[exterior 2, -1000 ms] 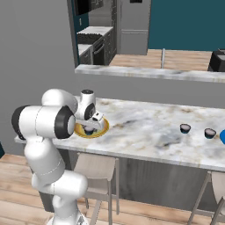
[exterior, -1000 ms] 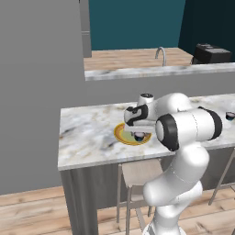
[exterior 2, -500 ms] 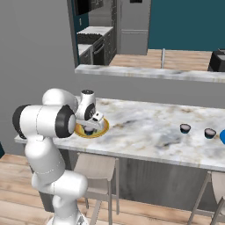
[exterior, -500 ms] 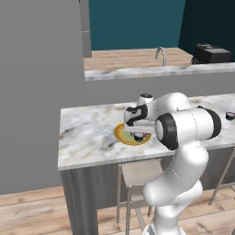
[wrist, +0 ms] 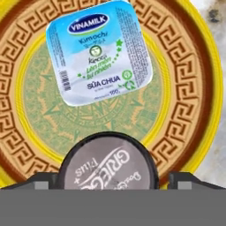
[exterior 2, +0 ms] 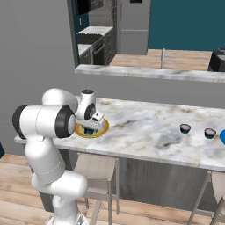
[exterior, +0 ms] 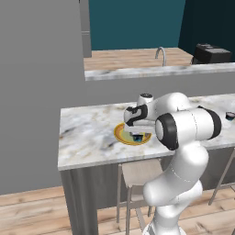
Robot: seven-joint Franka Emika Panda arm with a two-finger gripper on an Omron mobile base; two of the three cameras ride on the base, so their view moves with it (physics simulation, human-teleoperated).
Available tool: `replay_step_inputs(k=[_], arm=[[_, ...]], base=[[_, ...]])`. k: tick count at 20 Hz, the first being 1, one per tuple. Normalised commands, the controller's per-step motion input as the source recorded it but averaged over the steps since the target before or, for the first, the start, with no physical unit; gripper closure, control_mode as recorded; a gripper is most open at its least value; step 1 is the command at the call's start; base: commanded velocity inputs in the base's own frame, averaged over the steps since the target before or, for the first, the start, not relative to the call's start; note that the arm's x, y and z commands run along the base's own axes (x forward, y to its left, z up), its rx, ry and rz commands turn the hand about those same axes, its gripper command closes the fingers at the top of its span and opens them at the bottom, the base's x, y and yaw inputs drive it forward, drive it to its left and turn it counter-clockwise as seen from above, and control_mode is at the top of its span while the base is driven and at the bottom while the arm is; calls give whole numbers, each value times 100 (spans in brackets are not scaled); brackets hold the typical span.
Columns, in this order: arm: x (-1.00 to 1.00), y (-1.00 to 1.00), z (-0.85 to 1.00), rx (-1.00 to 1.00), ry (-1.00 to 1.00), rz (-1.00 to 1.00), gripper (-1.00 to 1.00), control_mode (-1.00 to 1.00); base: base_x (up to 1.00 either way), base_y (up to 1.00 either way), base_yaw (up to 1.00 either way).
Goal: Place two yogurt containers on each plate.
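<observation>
1. Yogurt containers: two sit on the orange-rimmed plate [wrist: 194, 88], a pale blue-white square cup [wrist: 100, 52] near its middle and a dark round-lidded cup [wrist: 108, 165] beside it, directly under the hand.
2. Two further dark cups [exterior 2: 185, 128] [exterior 2: 210, 132] stand on the bench [exterior 2: 145, 132] well apart from that plate, close to the edge of the blue plate [exterior 2: 223, 137].
3. Jaws stand apart, one dark tip on either side of the round-lidded cup; the gripper [exterior: 136, 136] appears to grip nothing (judged from the gaps beside the lid).
4. Risk: the tips sit low and close around the lid, so a sideways or tilted withdrawal could clip the cup and slide it against the square cup or towards the rim.
5. Risk: the remaining cups lie far along the bench, so a sweeping arm could knock one over.
6. Surface and room: pale marbled bench with stools [exterior: 137, 172] beneath, a raised ledge behind carrying a tap [exterior: 160, 54], teal walls, wooden floor.
</observation>
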Motion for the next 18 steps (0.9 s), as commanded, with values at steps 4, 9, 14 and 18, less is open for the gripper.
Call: replay_step_inputs(k=[4, 9, 14, 18], arm=[[-11, -1, 44, 0, 0, 0, -100, -100], [-5, 0, 57, 0, 0, 0, -100, -100], [-41, 0, 60, 0, 0, 0, -100, -100], [-71, -8, 51, 0, 0, 0, -100, -100]], base=[[0, 0, 0], [0, 0, 0], [0, 0, 0], [0, 0, 0]])
